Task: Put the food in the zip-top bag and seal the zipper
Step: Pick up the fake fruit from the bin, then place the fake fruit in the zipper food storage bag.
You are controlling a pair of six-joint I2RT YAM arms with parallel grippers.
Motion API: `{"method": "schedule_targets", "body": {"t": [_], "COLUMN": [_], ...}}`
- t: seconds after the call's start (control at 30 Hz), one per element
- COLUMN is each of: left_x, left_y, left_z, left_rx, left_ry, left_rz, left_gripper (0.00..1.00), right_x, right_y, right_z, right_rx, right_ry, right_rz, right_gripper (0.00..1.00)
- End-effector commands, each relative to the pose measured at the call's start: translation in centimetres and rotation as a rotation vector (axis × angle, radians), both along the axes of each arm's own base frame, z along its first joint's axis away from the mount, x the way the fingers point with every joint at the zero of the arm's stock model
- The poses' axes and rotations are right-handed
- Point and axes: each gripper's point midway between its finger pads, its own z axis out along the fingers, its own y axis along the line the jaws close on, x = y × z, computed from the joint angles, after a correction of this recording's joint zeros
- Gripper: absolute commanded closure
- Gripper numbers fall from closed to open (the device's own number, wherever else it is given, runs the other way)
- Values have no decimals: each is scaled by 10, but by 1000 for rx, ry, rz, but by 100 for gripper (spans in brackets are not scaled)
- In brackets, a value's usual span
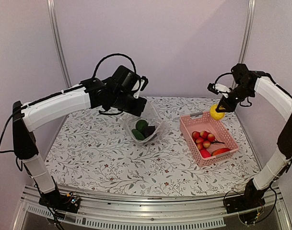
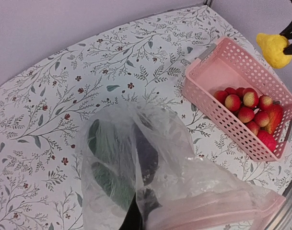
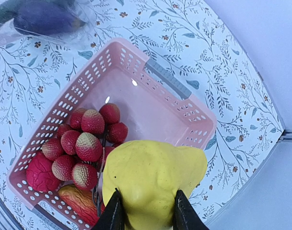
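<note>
One yellow lumpy toy fruit, judged light and yielding, best pinched across its middle: so held by the right claw, jaws closed on it, above the far corner of the pink slotted plastic basket. One clear floppy zip-top bag on the floral table, just left of the basket. The left claw is at its raised rim, grip hidden, cannot tell.

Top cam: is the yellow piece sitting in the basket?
No, the right gripper holds the yellow piece in the air over the far end of the basket.
</note>
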Motion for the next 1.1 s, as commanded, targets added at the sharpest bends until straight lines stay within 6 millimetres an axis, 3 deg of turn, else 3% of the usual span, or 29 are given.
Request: {"method": "schedule_targets", "body": {"t": [0.0,0.3,0.47,0.7,0.83,1.07], "left_x": [4,16,18,24,27,28], "left_y": [-13,-30,-35,-37,-34,-29], "left_z": [2,14,17,10,9,12], "left_rx": [-77,-183,-249,-309,-323,-330], "left_ry": [54,98,119,159,169,173], "left_rz": [-5,19,14,11,13,9], "left_gripper": [100,100,100,100,100,100], "right_x": [-23,-87,-120,-124,-121,-108], "right_y": [38,142,192,234,251,270], "right_z": [44,124,155,162,155,112], "right_rx": [138,289,395,503,544,488], "right_ry": [-35,-172,-181,-185,-176,-157], "right_rz": [97,441,603,682,698,683], "right_gripper": [79,78,78,78,78,75]}}
